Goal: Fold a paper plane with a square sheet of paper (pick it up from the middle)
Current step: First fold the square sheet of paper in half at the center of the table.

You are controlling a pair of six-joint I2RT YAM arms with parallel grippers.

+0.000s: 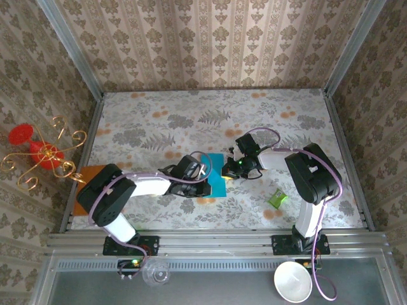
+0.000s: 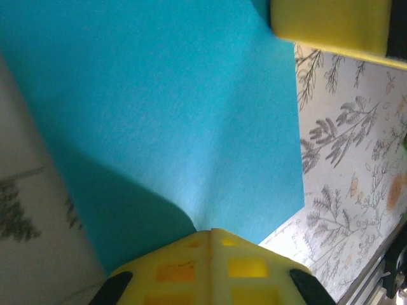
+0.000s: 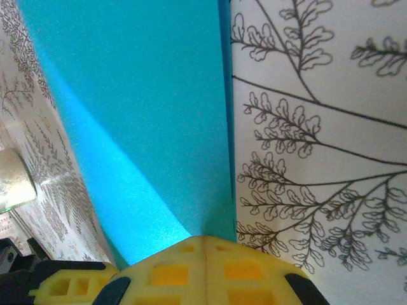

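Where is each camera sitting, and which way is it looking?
Top external: above and behind, looking down on the table; both arms show, bases nearest.
Left wrist: on the left wrist, looking along the left gripper at the square sheet of paper.
Right wrist: looking along the right gripper at it too.
Shared: all three see the paper.

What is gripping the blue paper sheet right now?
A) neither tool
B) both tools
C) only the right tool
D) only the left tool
B: the left tool and the right tool are each pinched shut on the blue sheet.
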